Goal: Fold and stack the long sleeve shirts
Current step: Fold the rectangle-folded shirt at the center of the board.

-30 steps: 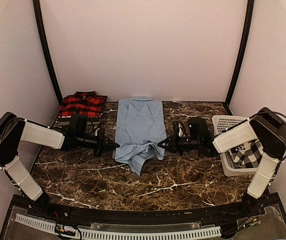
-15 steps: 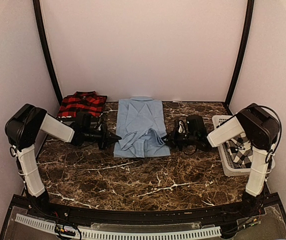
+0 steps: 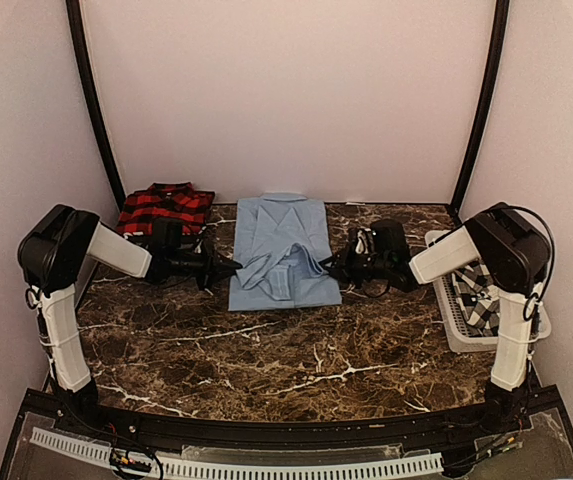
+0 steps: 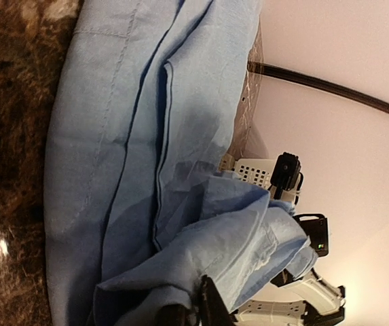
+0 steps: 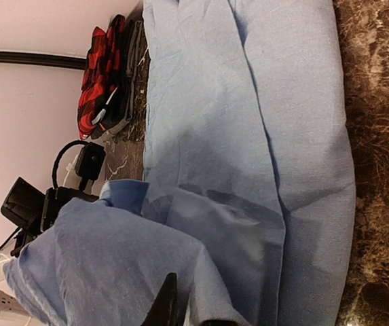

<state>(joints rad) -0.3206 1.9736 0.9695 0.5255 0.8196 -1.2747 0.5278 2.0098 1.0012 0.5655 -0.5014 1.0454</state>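
The light blue shirt (image 3: 281, 245) lies in the middle of the table, collar to the back, its lower part lifted and doubled over the body. My left gripper (image 3: 234, 267) is slightly open at the shirt's left lower edge, and my right gripper (image 3: 328, 265) is slightly open at its right lower edge. The left wrist view shows the blue cloth (image 4: 113, 136) bunched over my left gripper (image 4: 195, 311). The right wrist view shows the blue cloth (image 5: 248, 102) draped over my right gripper (image 5: 180, 309). The red-and-black plaid shirt (image 3: 164, 208) lies folded at the back left. The black-and-white checked shirt (image 3: 478, 285) lies in the basket.
A white lattice basket (image 3: 444, 240) stands at the right edge of the marble table (image 3: 296, 350). The plaid shirt also shows in the right wrist view (image 5: 96, 81). Walls close in on the left, back and right.
Both grippers have moved toward the back with the blue shirt's lower edge. The hem that hung toward the front now lies folded up over the shirt's body.
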